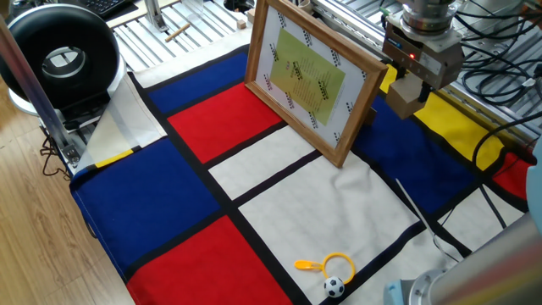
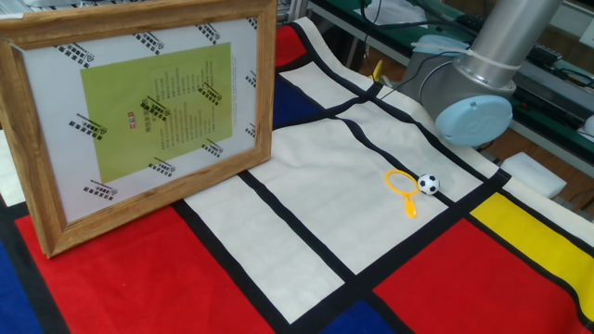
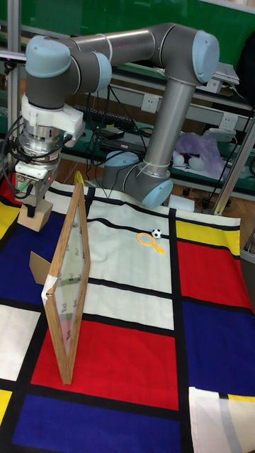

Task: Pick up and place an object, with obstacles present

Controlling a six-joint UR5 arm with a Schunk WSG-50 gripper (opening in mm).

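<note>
My gripper is shut on the object, a small light-tan wooden cube, just past the right-hand end of the picture frame. The tall fixed view has the cube under the gripper, low over the blue and yellow cloth behind the frame. The obstacle is a large wooden-framed picture standing upright, with a white mat and a yellow-green text sheet. The picture fills the left of the other fixed view and hides gripper and cube there. Seen edge-on, the frame leans on a rear prop.
A yellow ring and a tiny football lie on a white patch near the front; both ring and ball sit near the robot base. A black round device stands far left. Cables run on the right.
</note>
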